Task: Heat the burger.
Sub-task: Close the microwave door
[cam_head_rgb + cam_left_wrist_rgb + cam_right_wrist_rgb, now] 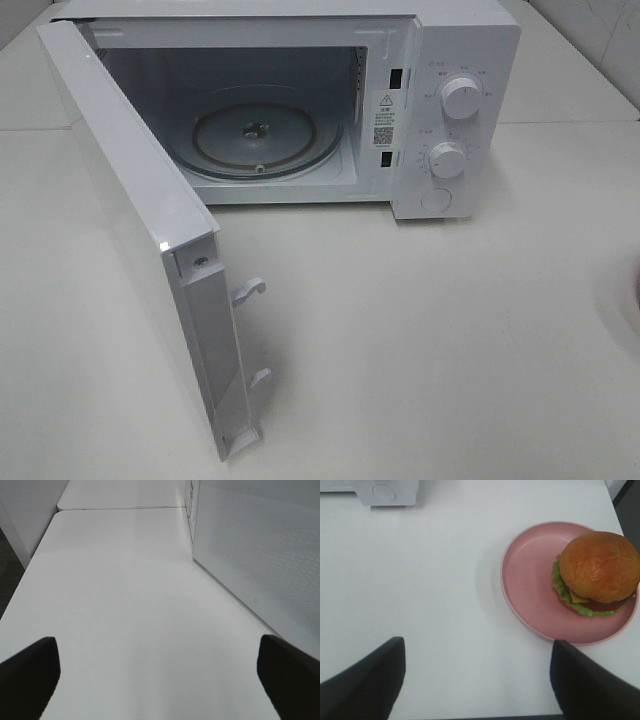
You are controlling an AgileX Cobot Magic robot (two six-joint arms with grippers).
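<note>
I see the white microwave (300,100) in the upper half of the high view, its door (140,230) swung wide and the round glass turntable (262,137) bare. Two ribbed knobs (461,97) sit on its smooth panel. The left gripper (160,672) stands wide over the matte white table (125,605), holding nothing. The right gripper (477,677) stands apart, empty. The burger (596,573), glossy domed bun over lettuce, rests on the speckled pink plate (530,580), right of frame.

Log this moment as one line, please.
microwave: door open, empty | burger: on plate, untouched | left gripper: open | right gripper: open, empty
</note>
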